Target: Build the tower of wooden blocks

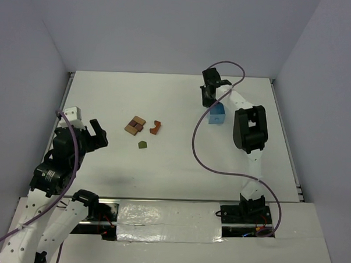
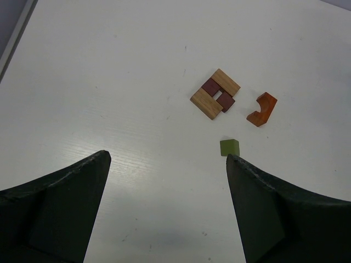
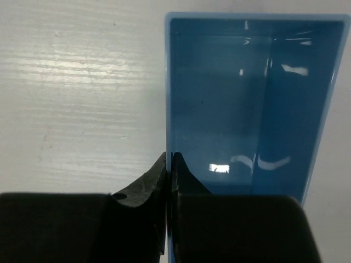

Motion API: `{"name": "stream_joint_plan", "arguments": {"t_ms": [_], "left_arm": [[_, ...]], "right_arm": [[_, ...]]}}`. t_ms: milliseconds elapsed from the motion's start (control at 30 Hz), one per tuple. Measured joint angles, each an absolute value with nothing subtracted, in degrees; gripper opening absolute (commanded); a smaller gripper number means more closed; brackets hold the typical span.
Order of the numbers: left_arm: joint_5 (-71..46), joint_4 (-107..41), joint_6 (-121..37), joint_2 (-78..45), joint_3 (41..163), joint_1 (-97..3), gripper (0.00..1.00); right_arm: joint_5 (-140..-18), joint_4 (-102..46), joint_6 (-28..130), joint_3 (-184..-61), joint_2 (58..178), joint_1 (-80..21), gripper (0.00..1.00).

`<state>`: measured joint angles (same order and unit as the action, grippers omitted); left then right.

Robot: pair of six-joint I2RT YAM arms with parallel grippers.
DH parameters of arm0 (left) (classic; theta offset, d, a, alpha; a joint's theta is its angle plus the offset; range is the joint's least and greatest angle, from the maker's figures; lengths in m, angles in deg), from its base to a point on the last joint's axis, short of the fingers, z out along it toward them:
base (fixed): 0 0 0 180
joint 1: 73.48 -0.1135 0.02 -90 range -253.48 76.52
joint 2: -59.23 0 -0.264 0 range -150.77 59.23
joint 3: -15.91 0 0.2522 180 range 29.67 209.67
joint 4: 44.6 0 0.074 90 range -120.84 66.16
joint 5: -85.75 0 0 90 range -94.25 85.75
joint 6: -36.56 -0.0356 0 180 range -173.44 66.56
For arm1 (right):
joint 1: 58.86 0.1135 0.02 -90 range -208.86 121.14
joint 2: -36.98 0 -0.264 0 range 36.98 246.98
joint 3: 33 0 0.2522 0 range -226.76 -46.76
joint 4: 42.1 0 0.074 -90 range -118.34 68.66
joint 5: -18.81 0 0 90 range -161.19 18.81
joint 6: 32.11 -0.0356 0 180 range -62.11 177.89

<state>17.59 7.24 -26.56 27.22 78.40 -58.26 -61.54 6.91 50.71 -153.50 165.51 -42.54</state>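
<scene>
Glossy blue box (image 3: pixel 247 109), grainy wood blocks (image 2: pixel 215 93)

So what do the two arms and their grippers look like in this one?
Both arms are alike: white links joined by bulky black joint housings, left arm, right arm. A purple cable loops loosely along each. The left gripper and right gripper have matte black fingers tapering to wedge tips. Small white markings visible on the left arm's black housing.

White arms (image 1: pixel 254 167), black joints (image 1: pixel 249 129), purple cables (image 1: pixel 193 141)

Matte white rectangular surface (image 1: pixel 162 171), enclosed left, rear and right by plain pale grey-lavender walls (image 1: pixel 168 26); crinkled glossy whitish strip (image 1: pixel 166 215) along near edge. Lighting soft, even, with faint shadows.
</scene>
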Motion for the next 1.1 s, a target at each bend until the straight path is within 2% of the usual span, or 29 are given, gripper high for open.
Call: {"name": "stream_joint_plan", "arguments": {"t_ms": [133, 333, 500, 667, 767, 800, 867, 900, 933, 967, 1000, 1100], "left_arm": [[17.5, 7.2, -26.6, 27.6, 78.4, -57.9, 1.00], [17.5, 7.2, -26.6, 27.6, 78.4, -57.2, 0.99], [17.2, 7.0, -26.6, 26.1, 78.4, -57.1, 1.00], [16.8, 6.9, -26.6, 22.8, 78.4, -57.0, 0.99], [16.9, 6.9, -26.6, 22.2, 78.4, -57.0, 0.99], [16.9, 6.9, -26.6, 22.2, 78.4, -57.0, 1.00], [16.9, 6.9, -26.6, 22.2, 78.4, -57.0, 0.99], [16.9, 6.9, -26.6, 22.2, 78.4, -57.0, 1.00], [16.9, 6.9, -26.6, 22.2, 78.4, -57.0, 1.00], [16.9, 6.9, -26.6, 22.2, 78.4, -57.0, 1.00], [16.9, 6.9, -26.6, 22.2, 78.4, -57.0, 1.00], [16.9, 6.9, -26.6, 22.0, 78.4, -57.0, 1.00]], "right_arm": [[-63.4, 8.9, 53.5, -156.4, 166.3, -46.2, 0.04], [-65.2, 12.5, 58.7, -168.8, 172.0, -58.5, 0.03], [-67.6, 14.3, 63.9, -170.9, 174.3, -67.1, 0.04], [-70.4, 16.7, 67.1, -178.5, 179.5, -69.3, 0.11], [-72.8, 17.2, 68.5, -181.2, 180.9, -69.0, 0.27], [-73.5, 17.5, 68.9, -181.3, 181.0, -68.9, 0.36], [-74.1, 17.8, 69.4, -181.4, 181.0, -68.8, 0.42], [-74.3, 17.8, 69.5, -181.5, 181.0, -68.7, 0.50], [-74.7, 17.9, 69.6, -181.5, 181.0, -68.7, 0.60], [-74.8, 18.0, 69.3, -181.5, 181.0, -68.6, 0.75], [-74.9, 18.1, 69.2, -181.5, 181.0, -68.6, 0.99], [-75.0, 18.9, 68.9, -181.5, 180.5, -68.3, 1.00]]}}
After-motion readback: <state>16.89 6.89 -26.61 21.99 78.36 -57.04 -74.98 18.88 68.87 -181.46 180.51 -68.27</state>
